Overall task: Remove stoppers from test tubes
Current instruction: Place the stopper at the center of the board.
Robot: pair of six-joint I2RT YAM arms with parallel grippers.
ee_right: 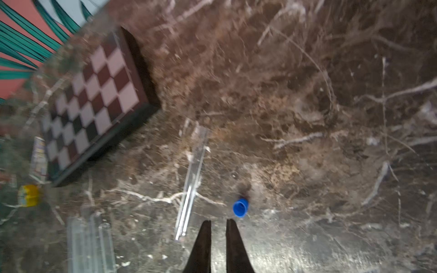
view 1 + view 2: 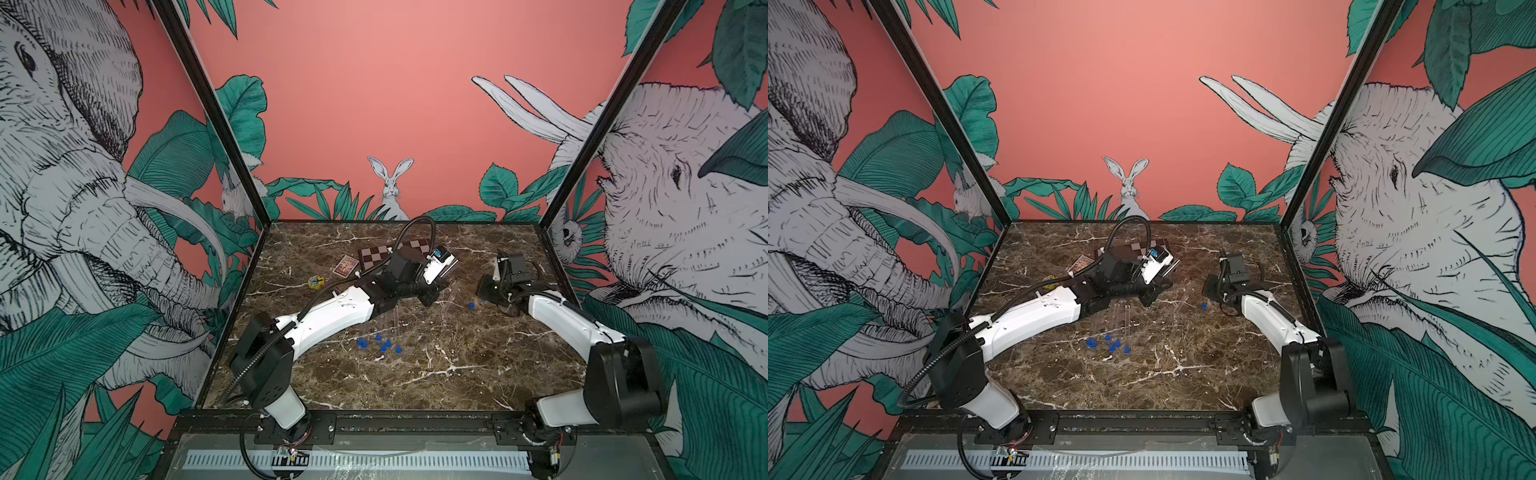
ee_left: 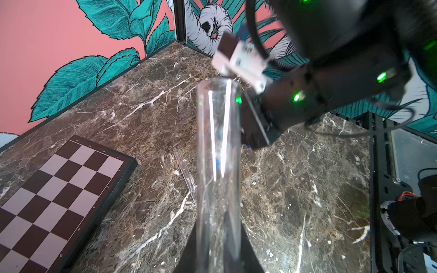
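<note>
The tube (image 3: 218, 165) in hand juts out of the left gripper (image 3: 218, 250), whose jaws are closed on its lower part. It is held off the table (image 2: 415, 382) with its mouth aimed at the right gripper (image 1: 218, 225), likely so that one arm steadies it while the other pulls. The mouth looks bare, with no plug in it, so I judge this tube done. The right jaws stand narrowly apart and hold nothing. A stopper (image 1: 240, 208) lies on the table just past their tips, beside a loose tube (image 1: 191, 189). More stoppers (image 2: 379, 343) cluster nearer the front, at the ends of a row of tubes (image 2: 1126, 322); whether any of those are plugged is too small to tell. Farther back lie the chessboard (image 3: 66, 189), a card (image 2: 345, 266) and a yellow piece (image 2: 316, 282), all apart from the work.
</note>
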